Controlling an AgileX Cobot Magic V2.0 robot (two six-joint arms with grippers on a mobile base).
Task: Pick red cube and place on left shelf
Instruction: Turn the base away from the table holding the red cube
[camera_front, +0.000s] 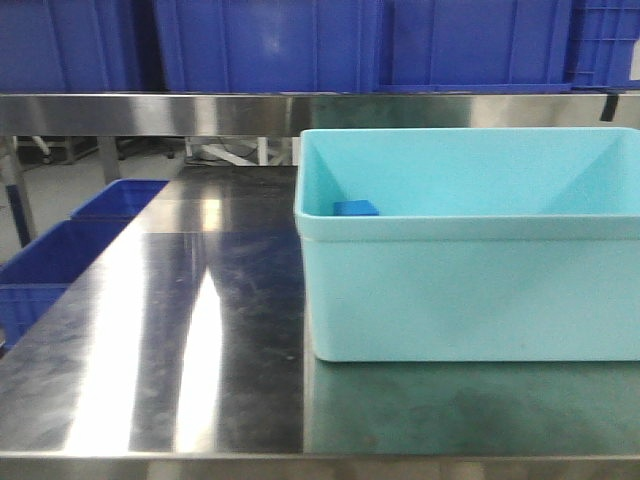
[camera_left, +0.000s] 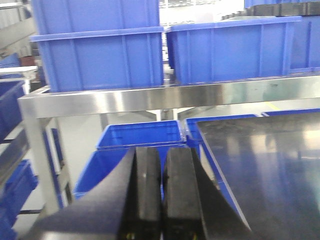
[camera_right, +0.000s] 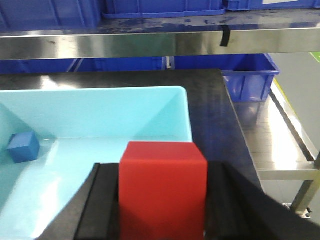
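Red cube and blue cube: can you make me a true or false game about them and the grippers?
1. The right gripper holds the red cube. True.
2. The blue cube lies outside the tub. False: it sits inside the tub, in a corner.
3. The left gripper holds a cube too. False: it is shut with nothing in it.
4. The shelf holds blue crates. True.
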